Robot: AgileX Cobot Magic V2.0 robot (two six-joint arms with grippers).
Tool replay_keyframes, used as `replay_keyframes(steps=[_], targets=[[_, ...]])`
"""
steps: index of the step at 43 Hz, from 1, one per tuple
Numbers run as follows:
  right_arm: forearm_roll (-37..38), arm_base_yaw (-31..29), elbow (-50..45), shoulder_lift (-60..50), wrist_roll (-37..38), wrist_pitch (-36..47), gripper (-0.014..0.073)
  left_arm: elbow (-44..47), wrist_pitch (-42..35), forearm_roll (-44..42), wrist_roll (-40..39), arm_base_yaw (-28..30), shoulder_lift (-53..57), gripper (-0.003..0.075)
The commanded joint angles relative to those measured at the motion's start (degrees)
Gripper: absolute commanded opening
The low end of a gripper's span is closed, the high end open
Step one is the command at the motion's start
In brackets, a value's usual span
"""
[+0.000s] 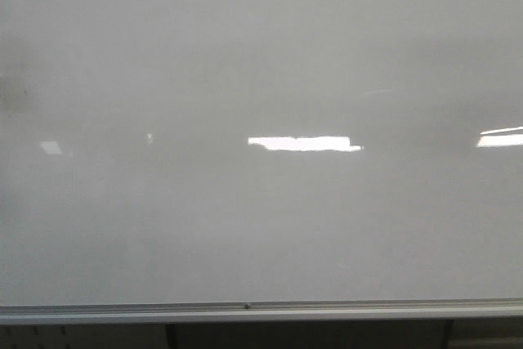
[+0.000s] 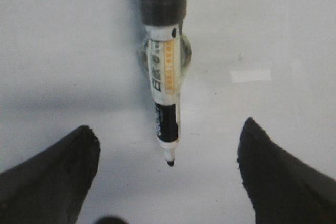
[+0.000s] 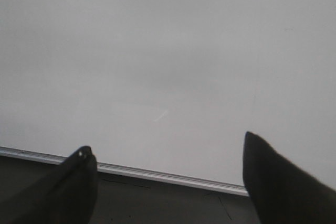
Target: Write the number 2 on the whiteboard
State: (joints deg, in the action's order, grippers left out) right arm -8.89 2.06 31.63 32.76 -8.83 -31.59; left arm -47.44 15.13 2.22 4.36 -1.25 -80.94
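The whiteboard (image 1: 261, 55) is a glossy pale grey board that fills the front view, with a silver frame edge along the bottom. No number 2 shows on it in any view. No arm or gripper shows in the front view. In the left wrist view a black-and-white marker (image 2: 164, 72) lies on the whiteboard (image 2: 63, 51), uncapped, its black tip pointing toward my left gripper (image 2: 168, 137). The gripper's black fingers are wide apart and empty, one on each side of the tip. My right gripper (image 3: 168, 145) is open and empty over the board's framed edge (image 3: 157, 174).
Bright white rectangular light reflections (image 1: 302, 143) sit on the board in the front view. A dark surface (image 3: 168, 203) lies beyond the silver frame in the right wrist view. A dark strip (image 1: 310, 334) shows below the frame in the front view.
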Motion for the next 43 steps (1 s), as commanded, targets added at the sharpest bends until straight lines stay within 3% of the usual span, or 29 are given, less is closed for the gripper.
replay_keyframes(steps=[1, 18, 36, 43], targets=[[0.06, -0.26, 1.55, 0.51, -0.5, 3.84, 0.0592, -1.84, -6.82, 0.11, -0.09, -0.03, -0.5, 0.0534], [0.06, -0.26, 1.55, 0.51, -0.5, 3.84, 0.0592, -1.84, -14.09, 1.38, -0.09, -0.03, -6.85, 0.0524], [0.06, -0.26, 1.55, 0.51, -0.5, 3.91, 0.0592, -1.84, -17.26, 1.38, -0.09, -0.13, -9.08, 0.0186], [0.06, -0.26, 1.55, 0.51, -0.5, 3.91, 0.0592, -1.84, -17.33, 1.38, -0.09, -0.13, -9.24, 0.0087]])
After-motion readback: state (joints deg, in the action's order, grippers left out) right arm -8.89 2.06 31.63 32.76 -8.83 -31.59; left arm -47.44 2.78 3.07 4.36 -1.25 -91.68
